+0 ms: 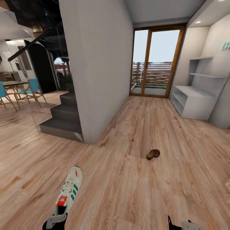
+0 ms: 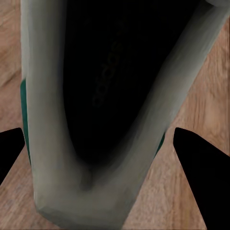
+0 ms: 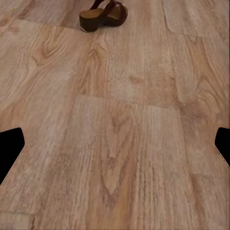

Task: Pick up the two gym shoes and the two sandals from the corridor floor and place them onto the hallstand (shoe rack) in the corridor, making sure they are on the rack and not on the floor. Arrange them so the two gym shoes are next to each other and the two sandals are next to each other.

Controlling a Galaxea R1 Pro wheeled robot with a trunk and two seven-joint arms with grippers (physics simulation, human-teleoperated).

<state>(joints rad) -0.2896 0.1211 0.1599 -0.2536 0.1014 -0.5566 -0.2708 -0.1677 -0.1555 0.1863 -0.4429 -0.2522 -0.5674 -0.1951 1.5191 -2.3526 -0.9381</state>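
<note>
A white gym shoe point(image 1: 69, 190) with green stripes and a red tongue label pokes forward at the lower left, its heel in my left gripper point(image 1: 56, 220). In the left wrist view the shoe's dark opening point(image 2: 110, 96) sits between the two black fingertips point(image 2: 12, 153), and the gripper point(image 2: 108, 160) is shut on its heel. A dark brown sandal point(image 1: 153, 154) lies on the corridor floor point(image 1: 127, 185) ahead; in the right wrist view the sandal point(image 3: 103, 14) is well beyond my right gripper point(image 3: 115, 143), which is open with nothing between its fingers. The pale grey hallstand point(image 1: 195, 102) stands at the far right wall.
A grey wall block point(image 1: 95, 70) with dark stairs point(image 1: 64, 118) stands to the left. Glass doors point(image 1: 156, 64) close the corridor's far end. Blue chairs and a table point(image 1: 19, 91) are at the far left. A rug edge point(image 1: 227, 185) shows at right.
</note>
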